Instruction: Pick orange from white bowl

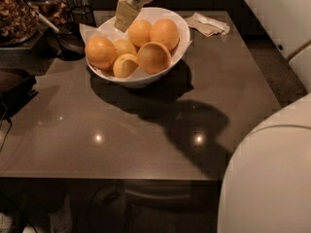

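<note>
Six oranges (140,32) are sitting heaped in the white bowl (146,77), filling it nearly to the slanted rim. The bowl is standing toward the 12 o'clock edge of the dark table (146,144).

The gripper (126,14) is hanging over the bowl's rim at 11 o'clock, pointing down into it. Whether it is apart or together cannot be told, and it is not showing a hold on any fruit.

The nearest orange is lying just beside the gripper at its 4 o'clock; a second (164,33) is sitting further out at 3 o'clock. The fruit is round, so no long axis is governing the approach.

A crumpled napkin (209,24) is lying at the bowl's 2 o'clock. A container of brown snacks (14,13) is standing at 9 o'clock.
</note>
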### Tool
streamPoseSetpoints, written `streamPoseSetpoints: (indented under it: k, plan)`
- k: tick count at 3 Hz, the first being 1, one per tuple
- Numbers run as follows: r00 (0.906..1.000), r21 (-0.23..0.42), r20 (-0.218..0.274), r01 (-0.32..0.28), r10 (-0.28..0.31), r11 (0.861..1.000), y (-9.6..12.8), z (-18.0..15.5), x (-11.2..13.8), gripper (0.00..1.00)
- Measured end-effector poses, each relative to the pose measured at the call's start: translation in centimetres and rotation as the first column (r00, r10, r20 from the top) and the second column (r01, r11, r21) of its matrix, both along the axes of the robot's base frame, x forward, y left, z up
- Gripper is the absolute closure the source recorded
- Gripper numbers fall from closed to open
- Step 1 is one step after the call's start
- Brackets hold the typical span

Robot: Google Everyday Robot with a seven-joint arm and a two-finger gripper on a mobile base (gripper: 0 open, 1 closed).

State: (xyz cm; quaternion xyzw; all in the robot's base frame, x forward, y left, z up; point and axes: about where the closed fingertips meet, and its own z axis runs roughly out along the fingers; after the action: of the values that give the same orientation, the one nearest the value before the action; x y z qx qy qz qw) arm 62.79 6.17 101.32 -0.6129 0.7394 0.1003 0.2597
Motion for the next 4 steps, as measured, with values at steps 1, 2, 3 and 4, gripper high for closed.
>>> streamPoseSetpoints:
  k: [1,2,3,4]
  plan:
    - [1.0,0.0,0.0,0.0,0.0,1.0,0.0,0.0,0.0,0.11]
    - [1.0,0.0,0.0,0.0,0.0,1.0,0.0,0.0,0.0,0.0]
    - [1.0,0.0,0.0,0.0,0.0,1.0,0.0,0.0,0.0,0.0]
    - [0.9986,-0.014,-0.014,0.051,-0.051,0.999,-0.75,-0.52,-0.96,0.0]
